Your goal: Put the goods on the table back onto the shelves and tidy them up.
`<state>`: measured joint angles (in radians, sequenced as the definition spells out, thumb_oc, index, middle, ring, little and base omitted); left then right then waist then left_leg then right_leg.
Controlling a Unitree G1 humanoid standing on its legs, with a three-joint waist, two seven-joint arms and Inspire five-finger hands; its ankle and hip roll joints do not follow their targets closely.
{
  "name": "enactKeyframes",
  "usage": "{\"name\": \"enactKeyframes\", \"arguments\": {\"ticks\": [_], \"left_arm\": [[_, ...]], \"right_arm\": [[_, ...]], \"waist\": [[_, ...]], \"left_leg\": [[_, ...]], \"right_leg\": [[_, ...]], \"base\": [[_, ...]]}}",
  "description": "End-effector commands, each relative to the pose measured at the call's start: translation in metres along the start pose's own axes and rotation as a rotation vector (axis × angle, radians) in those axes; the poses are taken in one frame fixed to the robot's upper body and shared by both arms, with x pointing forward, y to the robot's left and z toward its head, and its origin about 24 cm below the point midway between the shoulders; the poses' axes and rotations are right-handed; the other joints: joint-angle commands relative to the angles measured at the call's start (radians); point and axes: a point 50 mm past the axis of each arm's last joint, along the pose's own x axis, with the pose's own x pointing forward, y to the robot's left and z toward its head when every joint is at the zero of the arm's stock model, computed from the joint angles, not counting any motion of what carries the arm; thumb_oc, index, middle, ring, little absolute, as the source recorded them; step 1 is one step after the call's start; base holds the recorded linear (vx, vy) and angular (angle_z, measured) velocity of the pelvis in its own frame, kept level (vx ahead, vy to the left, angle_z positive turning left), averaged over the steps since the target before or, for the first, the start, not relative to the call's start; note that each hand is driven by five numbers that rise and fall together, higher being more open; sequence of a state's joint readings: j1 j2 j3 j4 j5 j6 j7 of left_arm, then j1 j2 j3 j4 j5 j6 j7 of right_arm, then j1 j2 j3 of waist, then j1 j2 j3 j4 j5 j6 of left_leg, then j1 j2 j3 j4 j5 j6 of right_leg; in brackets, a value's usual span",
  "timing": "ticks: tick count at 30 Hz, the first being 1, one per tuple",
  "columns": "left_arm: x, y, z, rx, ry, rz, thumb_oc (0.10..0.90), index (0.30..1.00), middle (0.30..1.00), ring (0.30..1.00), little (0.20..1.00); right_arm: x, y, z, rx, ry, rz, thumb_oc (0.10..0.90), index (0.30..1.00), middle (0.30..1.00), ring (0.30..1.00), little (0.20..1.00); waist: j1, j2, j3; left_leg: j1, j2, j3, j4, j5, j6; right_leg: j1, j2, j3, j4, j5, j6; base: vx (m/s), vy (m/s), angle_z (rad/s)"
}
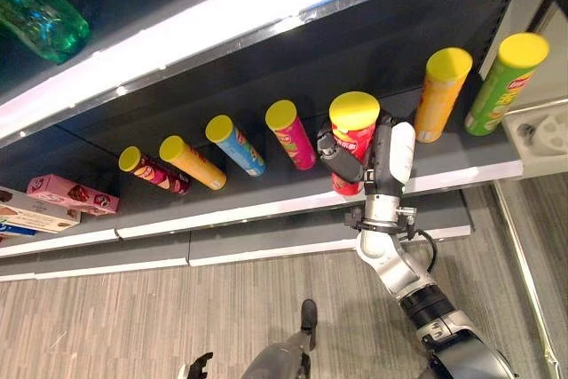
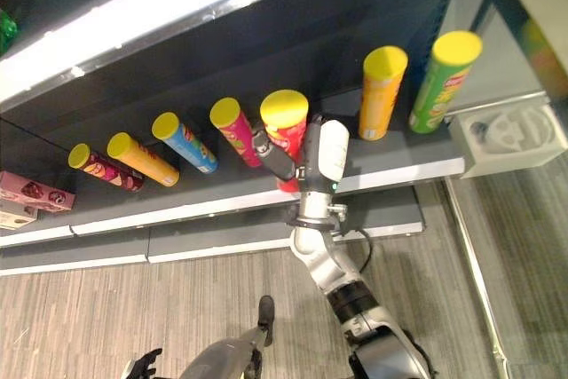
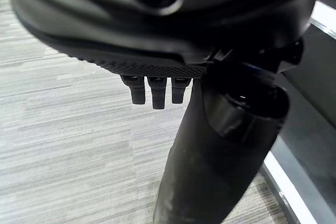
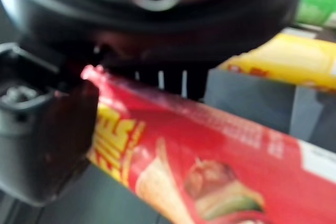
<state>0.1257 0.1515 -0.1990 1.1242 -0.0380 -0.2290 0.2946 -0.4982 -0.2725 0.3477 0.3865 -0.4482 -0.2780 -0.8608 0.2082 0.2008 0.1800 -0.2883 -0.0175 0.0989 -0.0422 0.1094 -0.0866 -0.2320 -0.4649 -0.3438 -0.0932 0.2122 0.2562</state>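
One red can [image 1: 353, 138] is up in the air at the shelf [image 1: 461, 170] edge, clasped by the right hand [image 1: 373, 161] — its slot lies straight behind, between the pink can [image 1: 291, 134] and orange can [image 1: 440, 93] — while the left hand [image 1: 197, 367] hangs low, fingers unclear.

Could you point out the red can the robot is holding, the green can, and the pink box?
red can [image 1: 354, 113], left eye view, on its yellow lid
green can [image 1: 497, 99], left eye view, mid-body
pink box [image 1: 71, 194], left eye view, on its top face
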Motion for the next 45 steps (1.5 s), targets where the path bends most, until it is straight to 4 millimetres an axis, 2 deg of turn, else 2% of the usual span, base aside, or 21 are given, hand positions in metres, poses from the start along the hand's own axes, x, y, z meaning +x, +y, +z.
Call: {"name": "enactKeyframes", "arguments": {"ticks": [1,8,10,17,22,25,26,27,28,29,31,38,45], "left_arm": [[0.008,0.034,0.01,0.058,-0.068,0.12,0.8,0.9,0.9,0.9,0.9],[0.012,0.038,0.027,0.042,-0.134,0.168,0.8,0.9,0.9,0.9,0.9],[0.013,0.041,0.034,0.03,-0.162,0.185,0.8,0.9,0.9,0.9,0.9],[0.016,0.048,0.056,-0.003,-0.245,0.229,0.8,0.9,0.9,0.9,0.9],[0.017,0.052,0.078,-0.012,-0.33,0.262,0.8,0.9,0.9,0.9,0.9],[0.017,0.053,0.082,-0.016,-0.347,0.266,0.8,0.9,0.9,0.9,0.9],[0.004,0.003,0.069,-0.097,-0.332,0.181,0.8,0.9,0.9,0.9,0.9],[0.006,0.002,0.083,-0.011,-0.391,0.185,0.8,0.9,0.9,0.9,0.9],[0.008,0.0,0.092,0.007,-0.411,0.182,0.8,0.9,0.9,0.9,0.9],[0.009,-0.006,0.106,0.031,-0.451,0.177,0.8,0.9,0.9,0.9,0.9],[0.008,-0.011,0.112,0.05,-0.479,0.169,0.8,0.9,0.9,0.9,0.9],[0.001,-0.019,0.117,0.075,-0.544,0.153,0.8,0.9,0.9,0.9,0.9],[-0.001,-0.017,0.121,0.101,-0.587,0.162,0.8,0.9,0.9,0.9,0.9]], "right_arm": [[0.034,0.0,0.052,0.103,-0.281,-0.096,0.4,0.3,0.3,0.3,0.3],[0.05,-0.01,0.051,0.015,-0.33,-0.148,0.4,0.3,0.3,0.3,0.3],[0.056,-0.012,0.05,-0.011,-0.336,-0.161,0.4,0.3,0.3,0.3,0.3],[0.068,-0.019,0.048,-0.066,-0.369,-0.193,0.4,0.3,0.3,0.3,0.3],[0.079,-0.027,0.047,-0.138,-0.404,-0.216,0.4,0.3,0.3,0.3,0.3],[0.085,-0.032,0.047,-0.162,-0.415,-0.23,0.4,0.3,0.3,0.3,0.3],[0.089,-0.033,0.043,-0.145,-0.358,-0.271,0.4,0.3,0.3,0.3,0.3],[0.102,-0.057,0.039,-0.259,-0.404,-0.348,0.4,0.3,0.3,0.3,0.3],[0.106,-0.066,0.037,-0.288,-0.411,-0.372,0.4,0.3,0.3,0.3,0.3],[0.11,-0.07,0.037,-0.302,-0.416,-0.394,0.4,0.3,0.3,0.3,0.3],[0.112,-0.073,0.039,-0.304,-0.425,-0.415,0.4,0.3,0.3,0.3,0.3],[0.12,-0.085,0.046,-0.318,-0.458,-0.48,0.4,0.3,0.3,0.3,0.3],[0.131,-0.1,0.038,-0.271,-0.381,-0.547,0.4,0.3,0.3,0.3,0.3]], "waist": [[0.051,0.008,-0.027],[0.077,0.03,-0.046],[0.093,0.04,-0.051],[0.105,0.045,-0.052],[0.113,0.053,-0.054],[0.115,0.054,-0.059],[0.123,0.039,-0.052],[0.123,0.032,-0.058],[0.12,0.029,-0.06],[0.119,0.026,-0.067],[0.121,0.026,-0.071],[0.137,0.027,-0.093],[0.161,0.032,-0.107]], "left_leg": [[-0.1,-0.058,-0.025,0.178,-0.162,0.05],[-0.225,-0.089,-0.005,0.251,-0.185,0.061],[-0.236,-0.081,-0.006,0.265,-0.214,0.056],[-0.31,-0.085,0.004,0.304,-0.222,0.06],[-0.391,-0.094,0.02,0.341,-0.23,0.062],[-0.415,-0.098,0.026,0.354,-0.233,0.065],[-0.428,-0.096,0.02,0.357,-0.232,0.066],[-0.457,-0.099,0.023,0.371,-0.237,0.068],[-0.472,-0.103,0.024,0.376,-0.238,0.07],[-0.491,-0.105,0.027,0.378,-0.238,0.073],[-0.506,-0.108,0.027,0.38,-0.238,0.075],[-0.551,-0.114,0.022,0.389,-0.24,0.081],[-0.582,-0.122,0.008,0.391,-0.237,0.084]], "right_leg": [[-0.071,-0.071,0.029,0.006,0.164,0.006],[-0.153,-0.125,0.013,0.013,0.214,0.006],[-0.158,-0.118,0.014,0.014,0.201,0.006],[-0.214,-0.132,0.019,0.017,0.211,0.006],[-0.281,-0.147,0.028,0.02,0.215,0.006],[-0.3,-0.152,0.034,0.021,0.215,0.006],[-0.302,-0.16,0.022,0.021,0.209,0.006],[-0.326,-0.165,0.029,0.026,0.207,0.006],[-0.341,-0.168,0.035,0.029,0.205,0.006],[-0.364,-0.174,0.046,0.031,0.204,0.006],[-0.378,-0.176,0.049,0.029,0.206,0.006],[-0.407,-0.185,0.044,0.028,0.211,0.006],[-0.41,-0.188,0.026,0.02,0.213,0.006]], "base": [[-0.04,0.064,0.12],[-0.03,0.075,0.08],[0.05,0.045,0.01],[0.01,0.011,0.0],[0.0,0.021,-0.01],[0.01,0.012,-0.02],[-0.03,-0.093,-0.08],[-0.02,-0.102,-0.07],[0.03,-0.017,-0.08],[0.0,0.0,0.0],[0.02,0.024,0.0],[0.02,-0.002,-0.01],[0.02,-0.019,0.07]]}}
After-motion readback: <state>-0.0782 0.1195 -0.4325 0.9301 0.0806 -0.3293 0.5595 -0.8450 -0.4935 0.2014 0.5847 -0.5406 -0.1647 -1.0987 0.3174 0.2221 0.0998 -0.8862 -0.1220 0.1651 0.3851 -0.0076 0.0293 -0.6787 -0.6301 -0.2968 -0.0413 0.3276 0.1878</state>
